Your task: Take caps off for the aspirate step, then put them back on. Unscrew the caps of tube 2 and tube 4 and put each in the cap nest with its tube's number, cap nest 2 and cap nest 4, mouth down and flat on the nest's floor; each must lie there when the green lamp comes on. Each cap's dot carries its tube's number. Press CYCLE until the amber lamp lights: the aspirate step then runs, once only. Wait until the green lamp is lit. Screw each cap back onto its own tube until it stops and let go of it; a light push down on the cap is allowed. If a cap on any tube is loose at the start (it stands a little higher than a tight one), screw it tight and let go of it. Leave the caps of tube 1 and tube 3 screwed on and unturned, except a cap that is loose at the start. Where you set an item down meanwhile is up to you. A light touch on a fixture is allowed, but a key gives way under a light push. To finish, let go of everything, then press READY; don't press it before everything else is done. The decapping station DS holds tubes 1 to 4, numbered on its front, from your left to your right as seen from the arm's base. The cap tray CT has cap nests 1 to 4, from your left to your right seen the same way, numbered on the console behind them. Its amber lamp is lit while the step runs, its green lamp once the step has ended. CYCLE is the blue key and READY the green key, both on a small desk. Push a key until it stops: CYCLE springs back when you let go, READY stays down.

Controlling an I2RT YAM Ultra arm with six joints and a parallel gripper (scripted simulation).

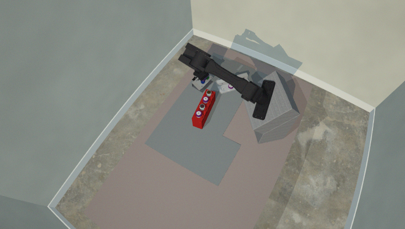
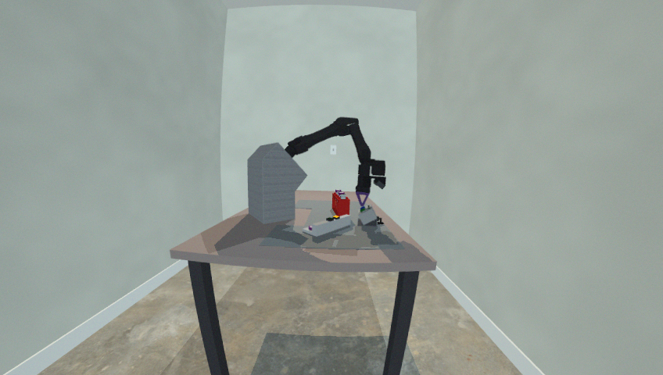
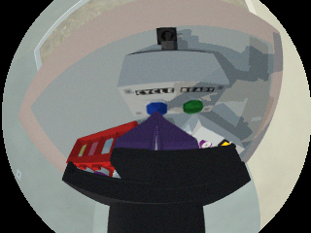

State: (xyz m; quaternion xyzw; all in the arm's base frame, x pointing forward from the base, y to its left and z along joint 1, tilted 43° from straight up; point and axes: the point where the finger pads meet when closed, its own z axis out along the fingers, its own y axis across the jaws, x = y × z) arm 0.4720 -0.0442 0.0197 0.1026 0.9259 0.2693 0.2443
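My gripper (image 1: pixel 202 80) (image 2: pixel 362 205) (image 3: pixel 155 116) is shut and empty. Its purple fingertips point down onto the blue CYCLE key (image 3: pixel 155 109) on the small grey desk (image 1: pixel 196 84) (image 2: pixel 368 217) (image 3: pixel 171 68). I cannot tell how far the key is pushed in. The green READY key (image 1: pixel 207 77) (image 3: pixel 192 107) sits beside it, untouched. The red decapping station (image 1: pixel 199 120) (image 2: pixel 340 204) (image 3: pixel 97 149) holds two tubes with purple caps (image 1: pixel 205 99) (image 1: pixel 198 114) and two open tubes (image 1: pixel 208 93) (image 1: pixel 202 106), alternating. One purple cap (image 1: pixel 230 86) (image 2: pixel 309 228) lies in the cap tray (image 2: pixel 327 228); the arm hides the rest of the tray.
A tall grey pedestal (image 1: pixel 272 113) (image 2: pixel 272 185) carries the arm's base. A yellow-amber spot (image 2: pixel 335 216) (image 3: pixel 224 143) shows on the tray's console. The table's edge lies close behind the desk.
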